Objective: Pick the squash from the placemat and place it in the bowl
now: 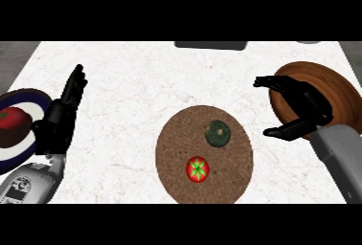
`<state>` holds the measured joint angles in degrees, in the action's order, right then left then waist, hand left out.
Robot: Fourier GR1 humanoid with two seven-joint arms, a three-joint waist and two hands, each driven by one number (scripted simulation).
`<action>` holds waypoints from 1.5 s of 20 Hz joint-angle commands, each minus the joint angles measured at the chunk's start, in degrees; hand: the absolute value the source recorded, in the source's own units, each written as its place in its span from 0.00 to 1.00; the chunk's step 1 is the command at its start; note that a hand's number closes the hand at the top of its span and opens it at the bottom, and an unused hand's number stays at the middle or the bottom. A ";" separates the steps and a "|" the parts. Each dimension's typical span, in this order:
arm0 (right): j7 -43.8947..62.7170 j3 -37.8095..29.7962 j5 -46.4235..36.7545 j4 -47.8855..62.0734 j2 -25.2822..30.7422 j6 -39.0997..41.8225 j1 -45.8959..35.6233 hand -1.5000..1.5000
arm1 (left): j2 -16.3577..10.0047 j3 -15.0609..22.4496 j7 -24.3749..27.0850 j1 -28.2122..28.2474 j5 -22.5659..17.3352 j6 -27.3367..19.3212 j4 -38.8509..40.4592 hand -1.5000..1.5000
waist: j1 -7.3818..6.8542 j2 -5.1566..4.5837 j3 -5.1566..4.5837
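A dark green round squash (218, 133) lies on the upper right part of the brown oval placemat (176, 158). Below it on the same mat sits a red tomato with a green star top (197, 169). The brown wooden bowl (332, 86) stands at the right edge of the counter. My right hand (300, 107) hovers in front of the bowl's left side, right of the squash, fingers and thumb spread and curved with nothing between them. My left hand (62, 112) rests at the left, fingers straight and pointing up.
A dark blue and white plate (21, 98) at the left edge carries a red tomato-like item (13, 119) on a dark base. A dark flat object (210, 45) lies at the counter's far edge. The white marble counter (141, 86) spreads between.
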<state>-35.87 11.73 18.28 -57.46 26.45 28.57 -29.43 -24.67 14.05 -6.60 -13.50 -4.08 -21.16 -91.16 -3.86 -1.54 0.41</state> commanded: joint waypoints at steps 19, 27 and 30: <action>-4.99 20.91 -34.52 9.16 1.46 2.07 -23.45 0.00 | 1.30 -3.60 -1.59 -2.22 1.41 1.75 2.98 0.50 | 2.62 1.28 -0.42; -0.66 26.06 -41.95 3.89 -2.27 0.98 -20.35 0.00 | 0.24 -6.68 -3.01 -1.16 1.78 3.91 2.86 0.50 | 3.59 1.52 -0.42; 1.12 27.14 -45.97 6.93 -4.08 -0.44 -19.86 0.00 | 1.70 -6.25 0.15 1.93 2.49 4.03 1.27 0.50 | 3.18 1.46 -0.42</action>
<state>-34.34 37.37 -23.02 -52.68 24.08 27.89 -49.68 -23.59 8.31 -7.96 -13.36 -2.02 -17.86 -89.09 -0.52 -0.03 -0.01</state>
